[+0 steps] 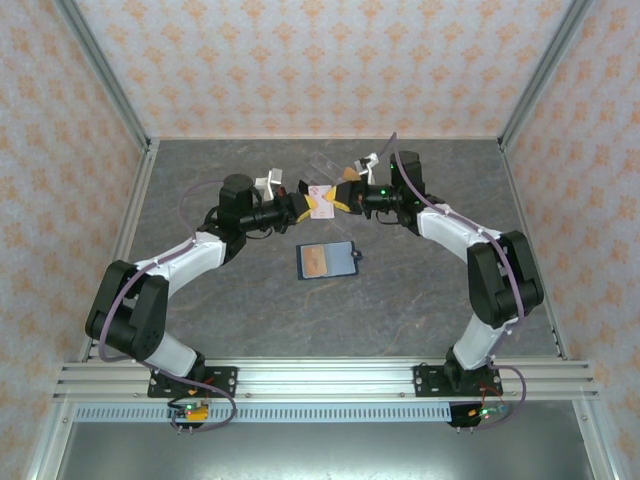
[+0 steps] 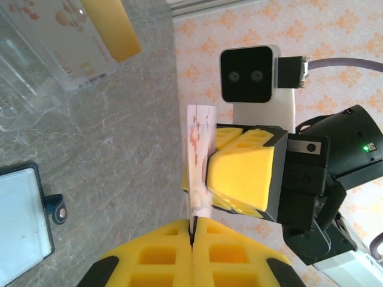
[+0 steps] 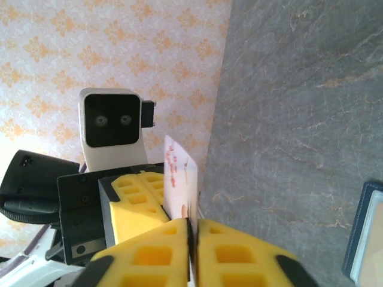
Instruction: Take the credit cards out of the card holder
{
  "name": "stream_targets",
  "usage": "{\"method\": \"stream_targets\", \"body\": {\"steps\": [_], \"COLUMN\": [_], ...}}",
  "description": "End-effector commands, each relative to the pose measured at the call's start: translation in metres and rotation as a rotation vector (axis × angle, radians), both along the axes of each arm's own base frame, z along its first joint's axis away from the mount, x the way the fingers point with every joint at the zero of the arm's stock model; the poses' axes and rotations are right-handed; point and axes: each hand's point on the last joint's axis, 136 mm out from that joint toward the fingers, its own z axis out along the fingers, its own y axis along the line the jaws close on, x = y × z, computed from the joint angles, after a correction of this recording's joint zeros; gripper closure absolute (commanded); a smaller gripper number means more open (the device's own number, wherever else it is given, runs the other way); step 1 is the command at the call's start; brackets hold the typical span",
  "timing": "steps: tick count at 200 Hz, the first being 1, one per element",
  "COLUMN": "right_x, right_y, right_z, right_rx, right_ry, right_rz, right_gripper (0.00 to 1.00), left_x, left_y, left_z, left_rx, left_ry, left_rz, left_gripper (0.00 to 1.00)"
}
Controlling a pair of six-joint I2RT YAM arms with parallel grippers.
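Two grips share one whitish card (image 1: 322, 203): our left fingers (image 2: 188, 238) and right fingers (image 3: 185, 239) both clamp it beyond the card holder (image 1: 326, 260); we judge a handover midair.

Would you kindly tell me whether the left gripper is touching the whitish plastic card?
Touching. The left wrist view shows the left gripper shut on the lower edge of the whitish plastic card.

No legible text, faint print on whitish card (image 2: 60, 36) too blurred, red marks on held card (image 2: 200, 140) unreadable
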Motion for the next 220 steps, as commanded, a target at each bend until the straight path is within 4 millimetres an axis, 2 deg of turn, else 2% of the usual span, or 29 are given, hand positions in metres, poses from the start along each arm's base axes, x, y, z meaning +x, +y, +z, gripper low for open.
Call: {"method": "stream_targets", "body": {"steps": [1, 22, 39, 59, 77, 110, 130, 195, 220], "right_x": [0.001, 0.008, 0.018, 0.032, 0.046, 0.066, 0.075, 0.094, 0.099], "right_y": [0.007, -0.001, -0.017, -0.039, -0.055, -0.071, -0.075, -0.066, -0.061], "right_z": [0.010, -0.004, -0.027, -0.043, -0.048, -0.043, -0.037, -0.036, -0.044], "right_rx": [-0.013, -0.140, -0.340, -0.553, -0.704, -0.883, -0.953, -1.038, -1.052], "right_ry": [-0.079, -0.121, -0.152, -0.219, -0.284, -0.410, -0.481, -0.641, -0.656], "right_rz": [0.014, -0.019, -0.060, -0.097, -0.115, -0.071, -0.020, 0.163, 0.224], "right_gripper": [1.00, 1.00, 1.00, 1.00, 1.00, 1.00, 1.00, 1.00, 1.00], "left_x": [0.002, 0.002, 0.001, -0.007, -0.015, -0.023, -0.024, -0.029, -0.030], "left_y": [0.001, 0.014, 0.033, 0.063, 0.080, 0.102, 0.106, 0.114, 0.114], "left_z": [-0.002, -0.030, -0.056, -0.087, -0.100, -0.107, -0.107, -0.103, -0.103], "left_rx": [0.036, 0.157, 0.285, 0.495, 0.613, 0.751, 0.783, 0.830, 0.831], "left_ry": [0.013, 0.085, 0.151, 0.242, 0.286, 0.313, 0.303, 0.283, 0.285], "left_rz": [0.015, 0.053, 0.106, 0.173, 0.192, 0.220, 0.215, 0.221, 0.218], "left_gripper": [0.97, 0.71, 0.52, 0.36, 0.28, 0.18, 0.14, 0.00, 0.00]}}
